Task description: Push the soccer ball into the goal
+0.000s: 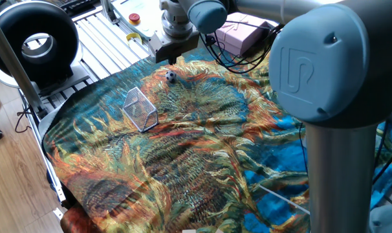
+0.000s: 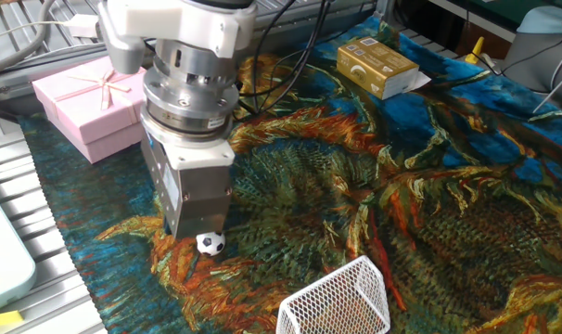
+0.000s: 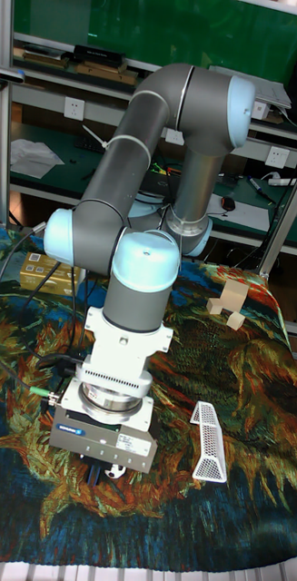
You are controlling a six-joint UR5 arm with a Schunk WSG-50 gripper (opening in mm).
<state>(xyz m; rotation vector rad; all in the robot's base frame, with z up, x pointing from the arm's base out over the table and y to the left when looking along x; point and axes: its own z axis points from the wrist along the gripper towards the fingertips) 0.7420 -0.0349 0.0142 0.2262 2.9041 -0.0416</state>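
The goal (image 2: 338,301) sits nearest in the other fixed view, a wire-mesh wedge resting on the patterned cloth (image 2: 448,186) that covers the counter. Just beyond it, apart from the mesh, lies the ball (image 2: 210,244), white with black patches, on an orange streak of the cloth. The gripper (image 2: 196,230) hangs right over the far side of the ball, its body upright and low; the ball shows just under its lower edge. The fingers are hidden behind the gripper body here, so I cannot tell how far they are parted, and it seems to hold nothing.

In the tall fixed view the ball (image 3: 117,471) peeks out below the gripper (image 3: 104,470), with the goal (image 3: 209,443) standing to the right, near but not touching.

In one fixed view the goal (image 1: 140,109) lies toward the far left of the cloth, the ball (image 1: 172,76) farther back, and the gripper (image 1: 171,59) just behind the ball.

Farther off, a pink box (image 2: 84,104) with a ribbon rests on the edge of the cloth, and a tan carton (image 2: 377,68) lies on the blue part at the far edge.
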